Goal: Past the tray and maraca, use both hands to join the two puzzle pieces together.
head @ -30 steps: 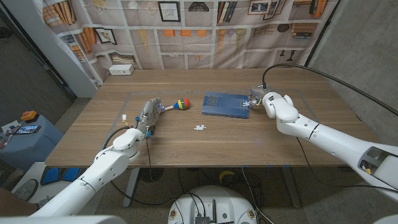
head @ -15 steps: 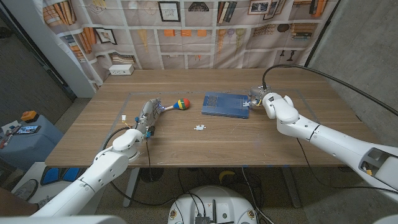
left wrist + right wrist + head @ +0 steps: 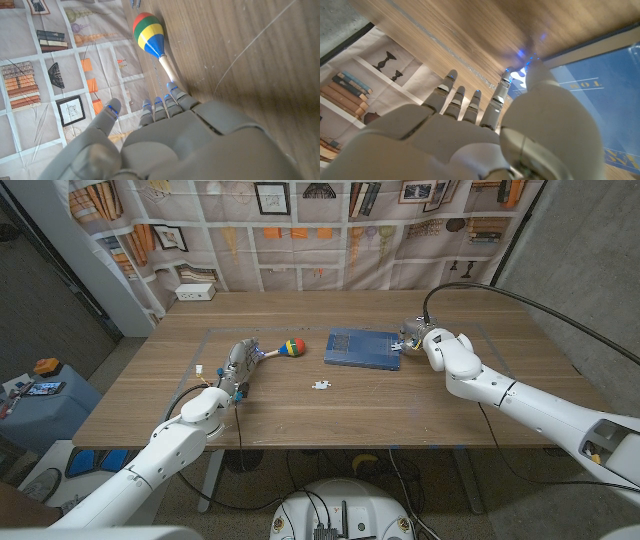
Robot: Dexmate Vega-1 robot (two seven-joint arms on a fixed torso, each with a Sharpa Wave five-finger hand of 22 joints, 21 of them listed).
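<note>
One white puzzle piece (image 3: 321, 385) lies on the table in front of the blue tray (image 3: 362, 348). My right hand (image 3: 413, 336) is at the tray's right edge; its thumb and a finger are closing on a second small white puzzle piece (image 3: 518, 75) on the blue tray (image 3: 590, 95). My left hand (image 3: 238, 365) is held above the table at the left, fingers apart and holding nothing. The maraca (image 3: 288, 346), with a red, yellow, green and blue head (image 3: 150, 35), lies just past the left hand's fingertips (image 3: 161, 102), its wooden handle pointing at them.
A wall hanging printed with bookshelves and frames stands behind the table. A white box (image 3: 196, 292) sits at the far left corner. A thin pale line (image 3: 300, 330) marks a rectangle on the table.
</note>
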